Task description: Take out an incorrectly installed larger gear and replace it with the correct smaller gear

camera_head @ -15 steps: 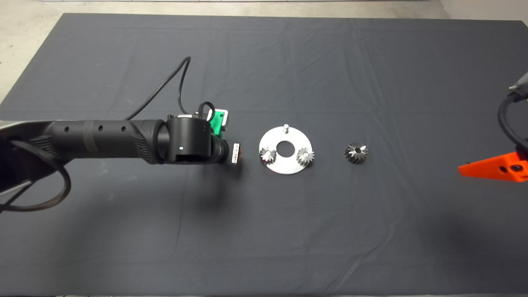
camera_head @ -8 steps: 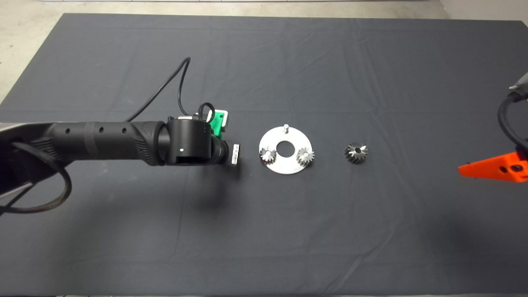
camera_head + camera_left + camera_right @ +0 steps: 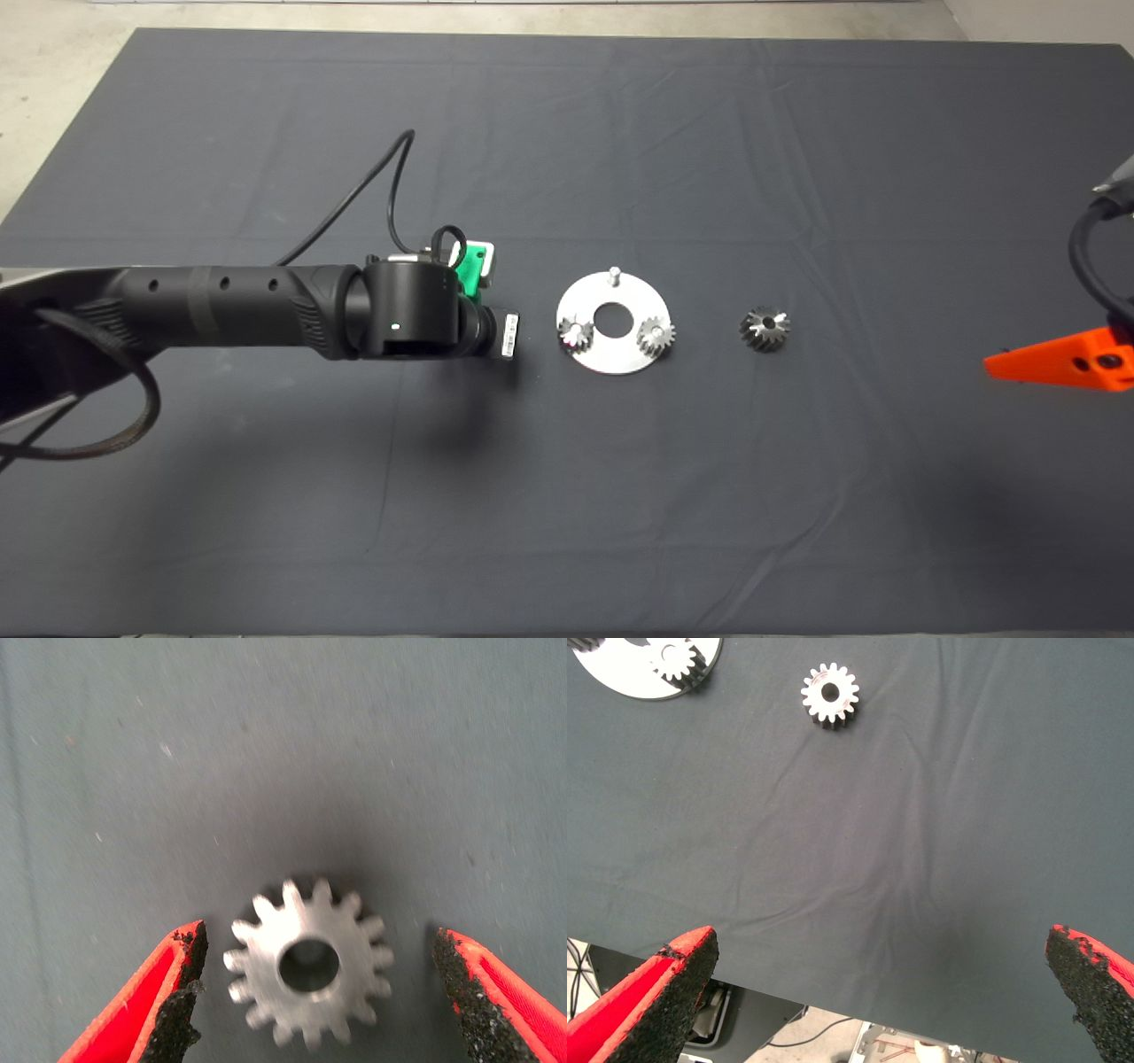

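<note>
1. The left gripper (image 3: 314, 992) was out over the dark mat (image 3: 567, 496), a little to the left of the round metal plate (image 3: 614, 359), pointing straight down
2. Its red fingers (image 3: 142, 1010) were spread wide, one on each side of the smaller gear (image 3: 308, 962), which lay flat on the mat between the pads without touching either, so nothing grabbed
3. From the head camera that gear was hidden under the left arm (image 3: 221, 306)
4. The larger gear (image 3: 765, 329) sat on its own on the mat, well to the right of the plate
5. The plate carried two little gears, one on the left (image 3: 575, 334) and one on the right (image 3: 656, 336), plus a bare pin (image 3: 613, 275) at the far edge
6. The right gripper (image 3: 877, 992) was parked at the right edge of the mat, fingers (image 3: 664, 997) wide apart and holding nothing
</note>
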Tool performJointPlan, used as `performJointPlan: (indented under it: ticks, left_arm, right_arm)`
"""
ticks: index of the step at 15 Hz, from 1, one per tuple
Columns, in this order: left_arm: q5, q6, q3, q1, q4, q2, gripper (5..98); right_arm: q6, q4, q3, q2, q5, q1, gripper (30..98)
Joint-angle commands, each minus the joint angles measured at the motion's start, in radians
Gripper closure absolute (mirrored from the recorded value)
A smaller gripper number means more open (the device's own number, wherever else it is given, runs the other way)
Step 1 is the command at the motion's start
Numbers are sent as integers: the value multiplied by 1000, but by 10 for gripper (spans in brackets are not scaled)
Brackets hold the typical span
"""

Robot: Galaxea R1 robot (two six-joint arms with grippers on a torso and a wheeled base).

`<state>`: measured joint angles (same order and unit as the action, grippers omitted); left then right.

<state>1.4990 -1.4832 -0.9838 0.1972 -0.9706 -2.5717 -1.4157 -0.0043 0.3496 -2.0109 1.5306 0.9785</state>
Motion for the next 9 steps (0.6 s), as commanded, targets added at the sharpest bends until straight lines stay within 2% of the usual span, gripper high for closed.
performJointPlan:
  ticks: [1, 6, 9]
  left_arm:
    - [4, 4, -10, 10, -31, -11, 387]
    - [6, 25, -12, 7, -31, -19, 481]
    - [7, 38, -8, 7, -30, -19, 485]
  right_arm:
    - [-5, 32, -6, 4, 39, 20, 308]
    - [-5, 32, -8, 18, 39, 20, 308]
    - [-5, 32, -9, 26, 39, 20, 308]
